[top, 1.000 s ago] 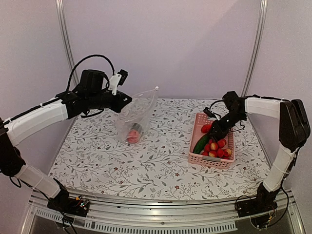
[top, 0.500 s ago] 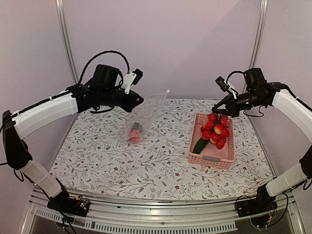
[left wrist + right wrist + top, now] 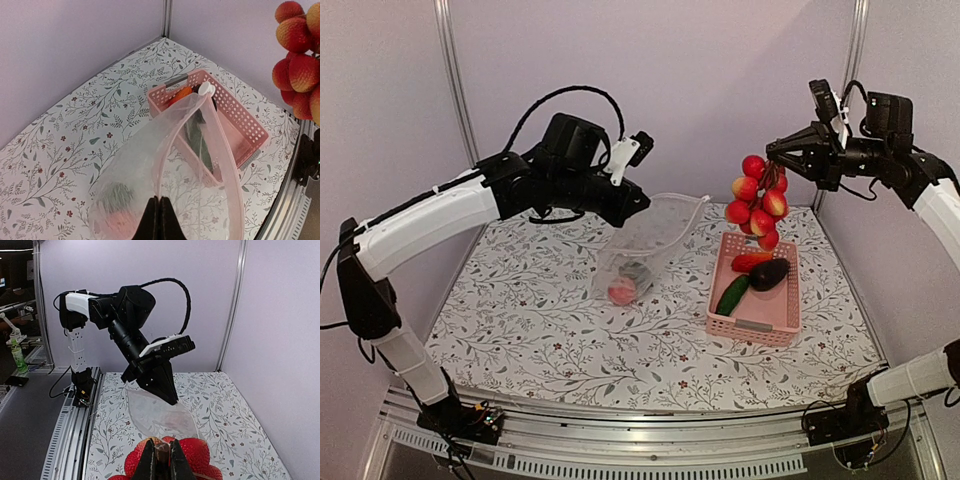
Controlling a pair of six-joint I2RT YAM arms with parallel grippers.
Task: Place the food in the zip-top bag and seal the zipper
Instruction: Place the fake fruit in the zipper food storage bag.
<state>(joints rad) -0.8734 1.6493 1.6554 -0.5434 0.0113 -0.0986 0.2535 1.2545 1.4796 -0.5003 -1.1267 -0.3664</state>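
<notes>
My left gripper is shut on the rim of the clear zip-top bag, holding it up with its mouth gaping toward the basket. A red ball and a dark green round item lie at the bag's bottom. The zipper runs as a pinkish strip round the mouth, with a white slider at its far end. High above the basket, my right gripper is shut on the stem of the red-yellow fruit cluster, which hangs free. The cluster sits just below my right gripper.
The pink slotted basket stands at the right on the floral tablecloth. It holds a green cucumber, a dark eggplant and a red-orange pepper. Metal posts rise at both back corners.
My right gripper has lifted the fruit cluster out of the basket and high above it. My left arm has carried the bag up and to the right, toward the basket.
</notes>
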